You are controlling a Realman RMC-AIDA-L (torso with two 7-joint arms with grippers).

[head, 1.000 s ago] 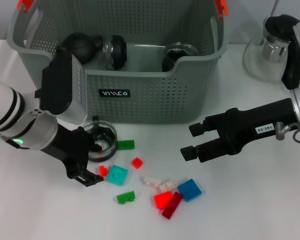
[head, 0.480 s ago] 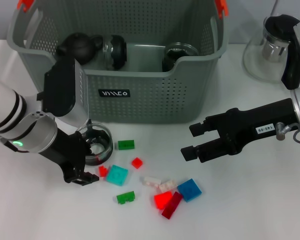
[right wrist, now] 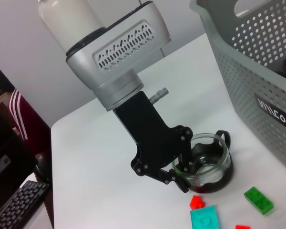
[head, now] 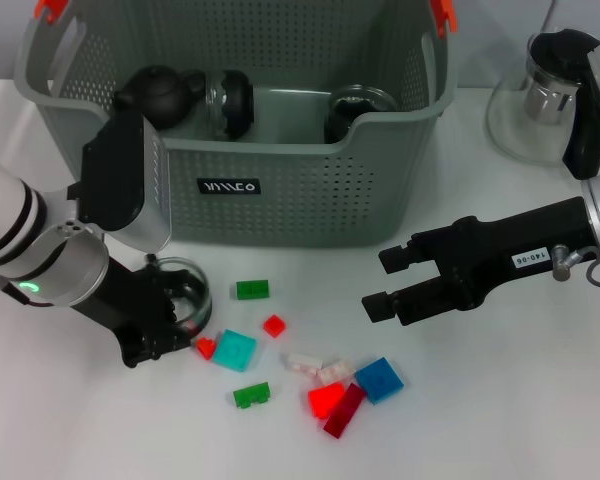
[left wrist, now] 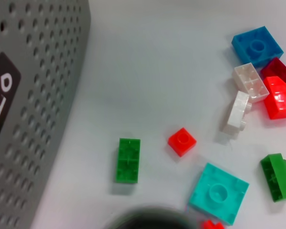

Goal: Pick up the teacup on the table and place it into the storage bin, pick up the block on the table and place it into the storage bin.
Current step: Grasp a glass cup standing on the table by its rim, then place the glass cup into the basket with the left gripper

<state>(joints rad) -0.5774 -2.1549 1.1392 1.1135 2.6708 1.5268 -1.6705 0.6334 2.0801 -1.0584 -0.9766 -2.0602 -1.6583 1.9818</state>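
The teacup (head: pixel 183 297) is clear glass with a dark base, in front of the storage bin (head: pixel 310 195) near its left end. My left gripper (head: pixel 168 322) is closing on the cup's rim; the right wrist view shows one finger inside the teacup (right wrist: pixel 209 161) and one outside. The cup rests on the table. Loose blocks lie to its right: a green one (head: pixel 251 289), small red (head: pixel 274 325), teal (head: pixel 236 350) and blue (head: pixel 379 379). My right gripper (head: pixel 374 281) hangs open right of the blocks, holding nothing.
Inside the bin are a black teapot (head: pixel 160 90) and glass cups (head: pixel 230 102). A glass teapot (head: pixel 535 110) stands at the back right. More blocks lie near the front: white (head: pixel 318 366), bright red (head: pixel 325 400), dark red (head: pixel 344 411), green (head: pixel 251 394).
My left gripper has drawn the teacup leftward and toward the front, away from the green block. The right arm and the blocks have not moved, except the small red block by my left gripper.
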